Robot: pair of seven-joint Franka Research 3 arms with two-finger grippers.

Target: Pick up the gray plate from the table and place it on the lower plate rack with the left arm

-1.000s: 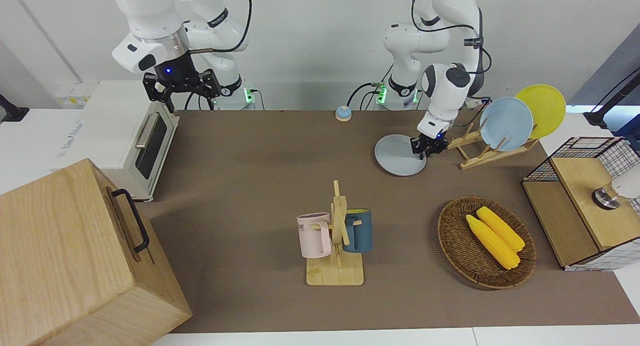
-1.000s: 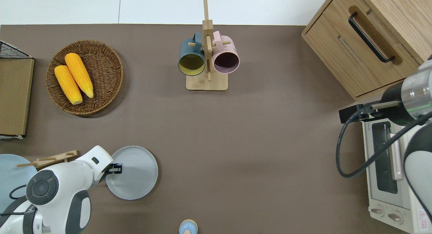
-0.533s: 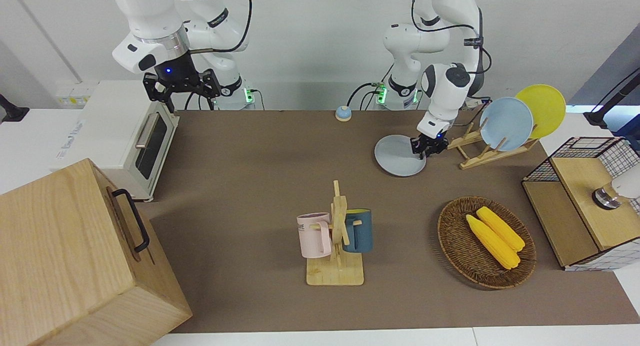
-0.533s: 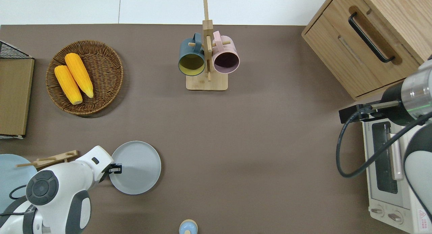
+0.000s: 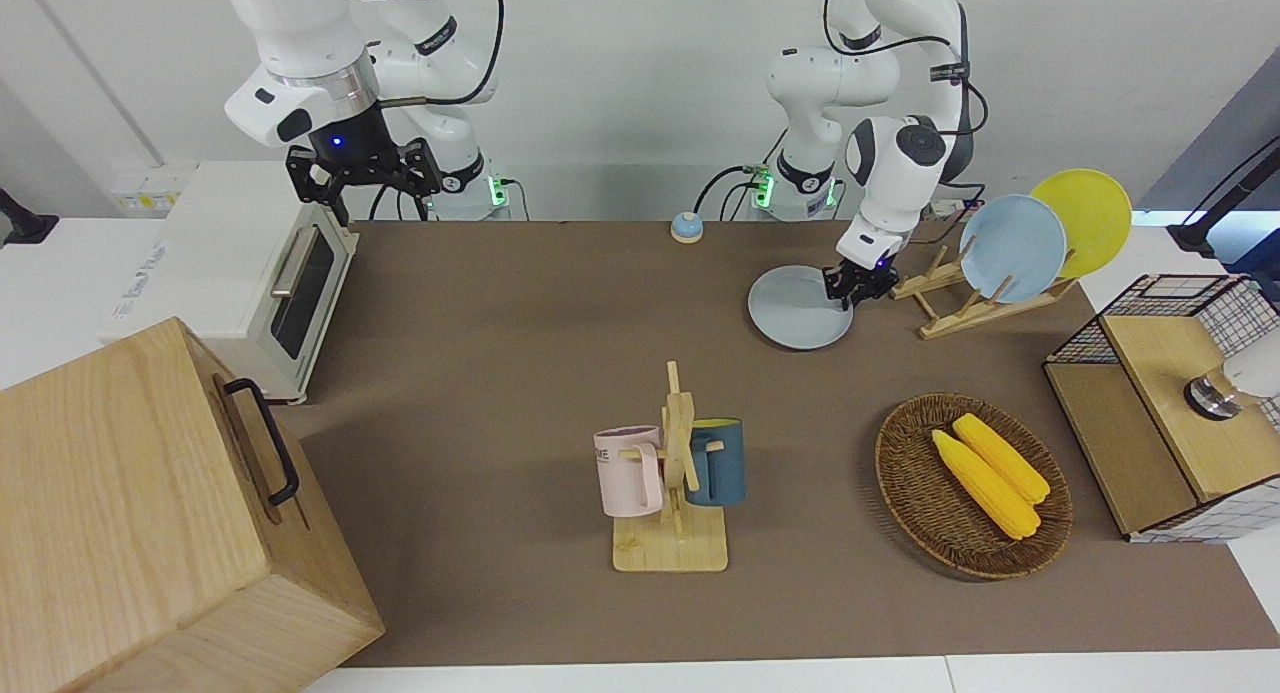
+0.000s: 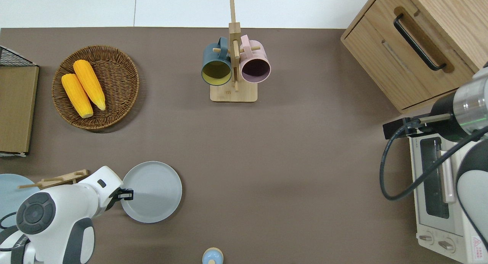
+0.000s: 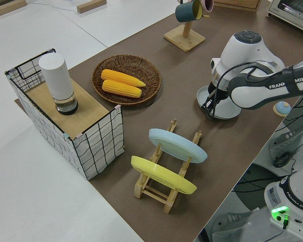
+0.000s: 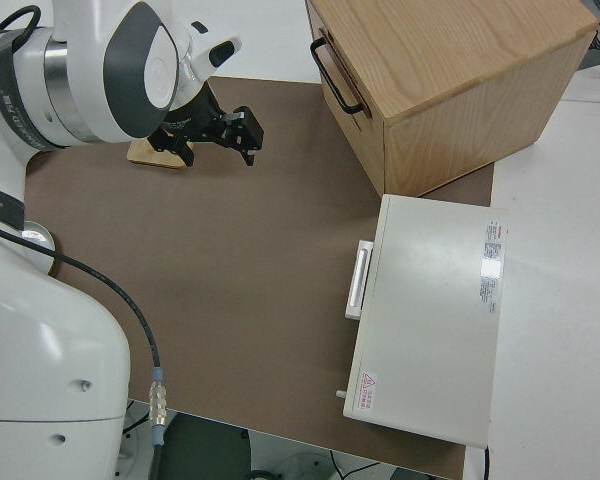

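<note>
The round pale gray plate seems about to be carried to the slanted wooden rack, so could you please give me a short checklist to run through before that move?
1. Left claw shut on the rim of the round pale gray plate: ok.
2. Plate lifted off the brown-matted table: cannot tell.
3. Free slots on the slanted light-wood plate rack, at its low end nearest the claw: ok.
4. Light blue plate and yellow plate standing in the higher slots, apart from the gray plate: ok.
5. Table between plate and rack bare: ok.
6. Right arm parked: ok.
</note>
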